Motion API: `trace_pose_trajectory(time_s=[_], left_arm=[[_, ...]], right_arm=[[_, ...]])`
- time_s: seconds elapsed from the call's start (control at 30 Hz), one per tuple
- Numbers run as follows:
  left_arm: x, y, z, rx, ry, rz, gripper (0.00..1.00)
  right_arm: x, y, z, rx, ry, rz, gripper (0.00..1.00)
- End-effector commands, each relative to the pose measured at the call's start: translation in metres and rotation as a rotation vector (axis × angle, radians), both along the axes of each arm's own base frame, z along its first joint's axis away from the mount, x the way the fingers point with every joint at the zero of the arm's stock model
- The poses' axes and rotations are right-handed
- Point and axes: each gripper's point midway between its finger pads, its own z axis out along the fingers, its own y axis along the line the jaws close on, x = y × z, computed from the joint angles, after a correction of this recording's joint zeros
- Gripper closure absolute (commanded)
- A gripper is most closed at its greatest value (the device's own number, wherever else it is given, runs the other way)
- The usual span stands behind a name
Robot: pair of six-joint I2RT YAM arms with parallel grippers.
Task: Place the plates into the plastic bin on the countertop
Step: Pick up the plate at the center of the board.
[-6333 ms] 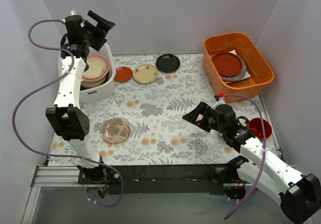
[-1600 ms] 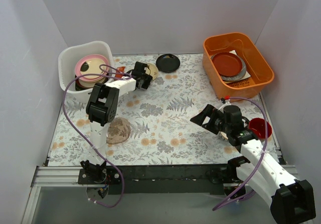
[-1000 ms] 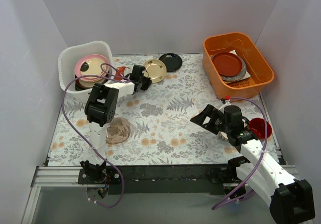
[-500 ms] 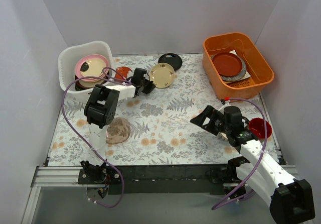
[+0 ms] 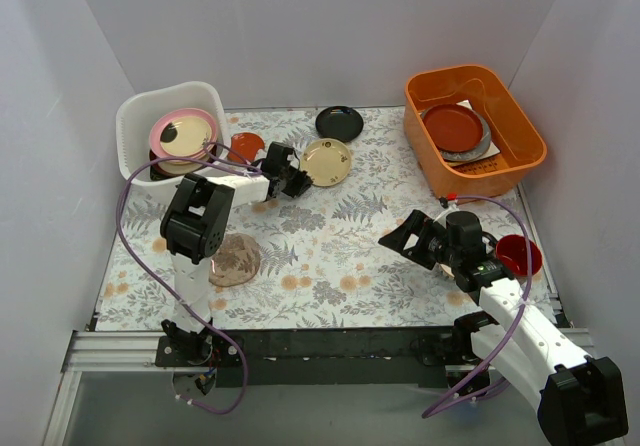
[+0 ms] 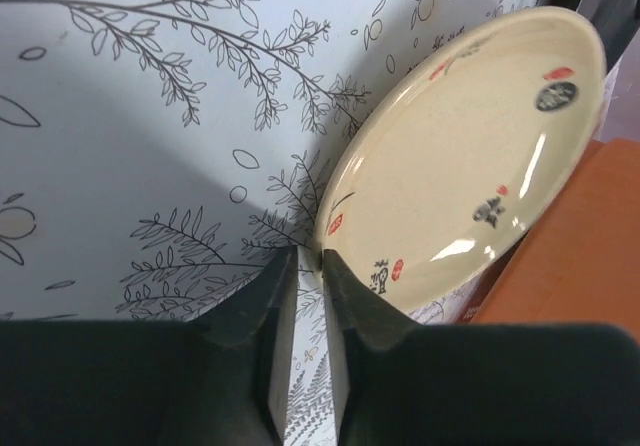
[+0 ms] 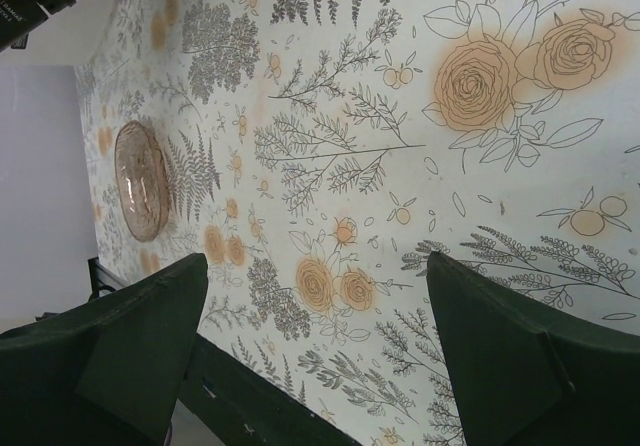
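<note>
A beige plate (image 5: 326, 161) with small red marks lies on the fern-print countertop (image 5: 340, 226), just right of my left gripper (image 5: 296, 179). In the left wrist view the plate (image 6: 470, 156) starts at the right fingertip. The left gripper (image 6: 308, 254) is open only a narrow slit, and only countertop shows in the gap. The white plastic bin (image 5: 170, 90) at the back left holds a pink plate (image 5: 185, 131) on top of others. An orange-red plate (image 5: 245, 147), a black plate (image 5: 339, 123) and a brownish floral plate (image 5: 233, 259) lie loose. My right gripper (image 5: 400, 238) hovers wide open and empty.
An orange tub (image 5: 520, 116) at the back right holds a dark red plate (image 5: 452, 126). A red mug (image 5: 518, 254) stands by the right arm. The right wrist view shows bare countertop (image 7: 400, 166), the floral plate (image 7: 140, 179) and the table's front edge.
The left gripper carried the beige plate right and nearer, away from the orange-red plate. Its jaws have parted slightly and the plate now rests on the countertop. The right arm has moved slightly.
</note>
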Motion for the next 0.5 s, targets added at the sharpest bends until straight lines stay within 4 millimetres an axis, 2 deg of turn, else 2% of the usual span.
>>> trace_pose_trajectory(time_s=[0.0, 0.27, 0.3, 0.47], left_arm=[[-0.014, 0.012, 0.004, -0.032, 0.095, 0.140, 0.80], [-0.004, -0.003, 0.009, -0.034, 0.057, 0.042, 0.73], [-0.004, -0.002, 0.009, -0.030, 0.057, 0.045, 0.68], [0.005, 0.000, 0.012, -0.031, 0.017, 0.073, 0.63]], right_arm=[[0.004, 0.003, 0.005, 0.026, -0.033, 0.008, 0.02], [0.004, 0.003, 0.006, 0.030, -0.035, 0.008, 0.02], [0.004, 0.003, 0.005, 0.029, -0.036, 0.008, 0.02], [0.004, 0.005, 0.004, 0.034, -0.031, 0.013, 0.02]])
